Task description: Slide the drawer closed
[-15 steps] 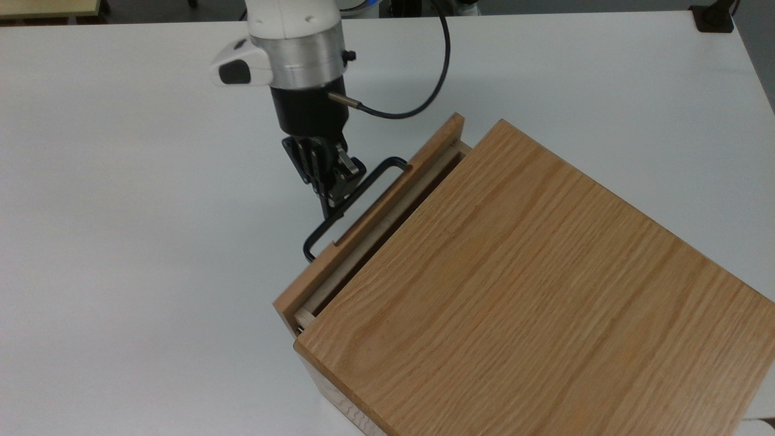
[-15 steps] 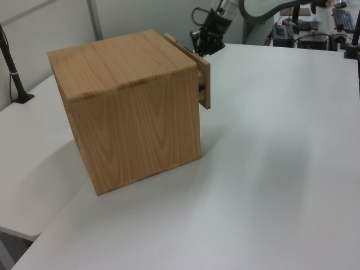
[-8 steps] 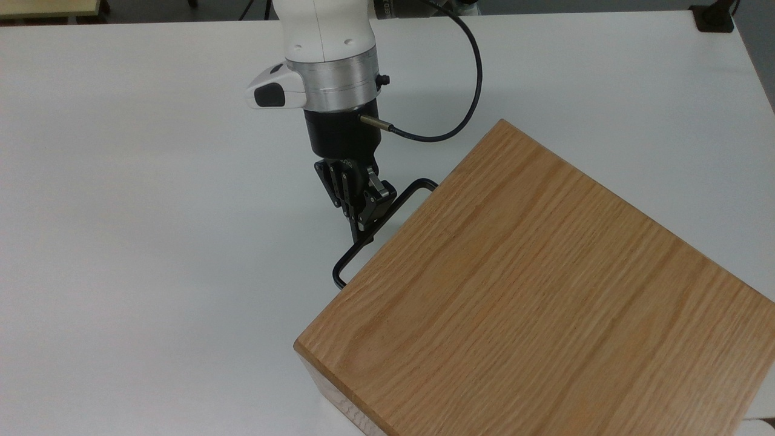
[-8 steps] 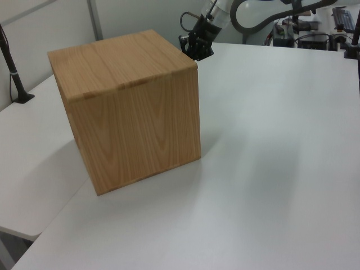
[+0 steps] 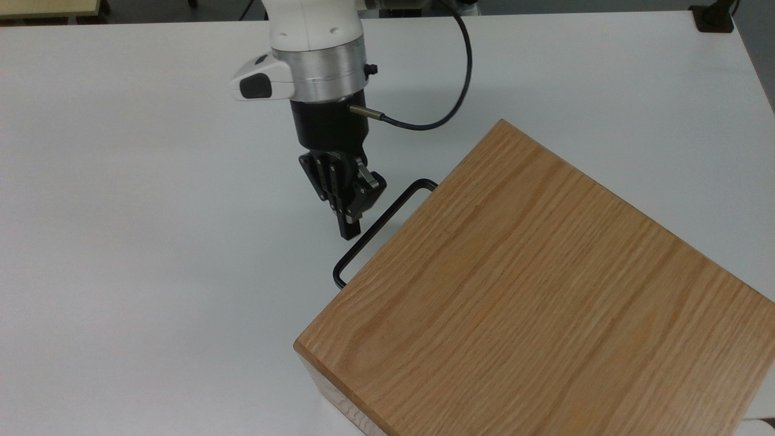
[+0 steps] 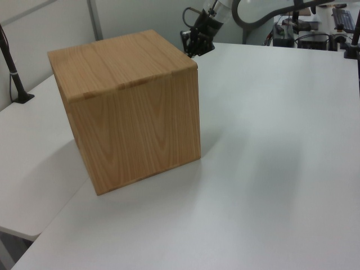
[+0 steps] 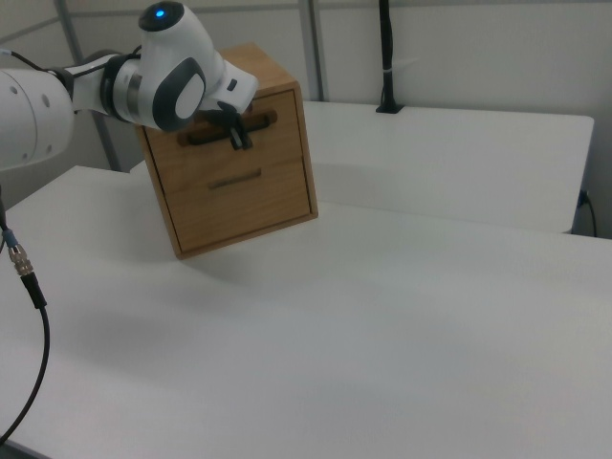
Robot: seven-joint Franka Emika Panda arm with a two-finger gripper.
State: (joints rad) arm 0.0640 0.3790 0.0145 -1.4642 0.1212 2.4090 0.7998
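Observation:
The drawer [image 7: 279, 139] is the upper one in the oak box [image 5: 545, 290] and its front sits flush with the box face. In the top view only its thin black handle [image 5: 387, 212] sticks out past the box's left edge. My gripper [image 5: 349, 229] hangs just left of that handle with a small gap, fingers together and holding nothing. The right view puts the gripper [image 7: 237, 140] directly in front of the upper drawer's handle [image 7: 260, 120]. The left view has the gripper [image 6: 194, 49] beside the box's far top corner.
A second, lower drawer [image 7: 239, 196] in the same box is also pushed in. The box stands on a white table [image 5: 151, 242] with wide bare surface to the top view's left. A black cable [image 5: 448, 103] loops from the wrist.
The drawer slid fully into the box during the first half second. Since then my gripper has drawn back from the handle, up and to the top view's left.

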